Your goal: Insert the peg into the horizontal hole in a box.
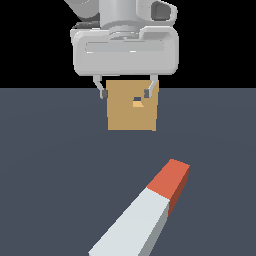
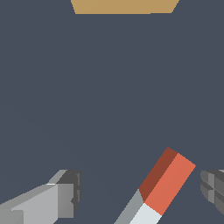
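The peg lies flat on the dark floor. Its orange-red end (image 1: 171, 181) points toward the box and its pale grey-white part (image 1: 134, 225) runs to the exterior view's near edge. The tan box (image 1: 125, 117) stands farther back, with the small square hole (image 1: 137, 103) in the face toward the camera. My gripper (image 1: 126, 92) hangs open and empty, raised above the floor, its fingers showing in front of the box's upper part. In the wrist view, the peg's orange end (image 2: 168, 181) shows between the open fingers (image 2: 65, 194), well below my gripper (image 2: 140, 192) and touching neither. The box edge (image 2: 124, 6) also shows there.
Dark grey-blue floor (image 1: 55, 165) all round the box and peg. No other objects in view.
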Available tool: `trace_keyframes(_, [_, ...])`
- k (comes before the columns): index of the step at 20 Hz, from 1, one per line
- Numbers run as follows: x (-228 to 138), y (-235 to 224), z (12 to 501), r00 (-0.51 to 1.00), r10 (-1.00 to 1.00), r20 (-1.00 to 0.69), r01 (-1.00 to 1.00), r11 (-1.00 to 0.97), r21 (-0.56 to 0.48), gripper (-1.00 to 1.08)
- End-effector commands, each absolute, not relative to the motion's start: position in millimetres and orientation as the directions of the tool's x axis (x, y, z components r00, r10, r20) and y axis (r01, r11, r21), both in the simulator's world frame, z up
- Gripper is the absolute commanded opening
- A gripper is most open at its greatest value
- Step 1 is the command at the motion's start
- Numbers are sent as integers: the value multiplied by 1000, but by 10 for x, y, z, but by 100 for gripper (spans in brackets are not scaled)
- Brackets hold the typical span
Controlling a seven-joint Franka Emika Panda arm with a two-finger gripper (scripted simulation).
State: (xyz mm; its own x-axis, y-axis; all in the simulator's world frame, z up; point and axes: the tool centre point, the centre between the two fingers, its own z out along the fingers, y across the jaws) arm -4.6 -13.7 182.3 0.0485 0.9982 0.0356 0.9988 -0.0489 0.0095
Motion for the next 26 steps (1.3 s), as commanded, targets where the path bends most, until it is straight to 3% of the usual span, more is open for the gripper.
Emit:
trace_keyframes(1, [-46,-138,1822,49,998,36,999,-49,10,100])
trace_keyframes(11, [73,-430,1609,163,986,28,987,-163,7,100])
trace_keyframes(26, [178,-1675,795,581,814,2,814,-581,1,100])
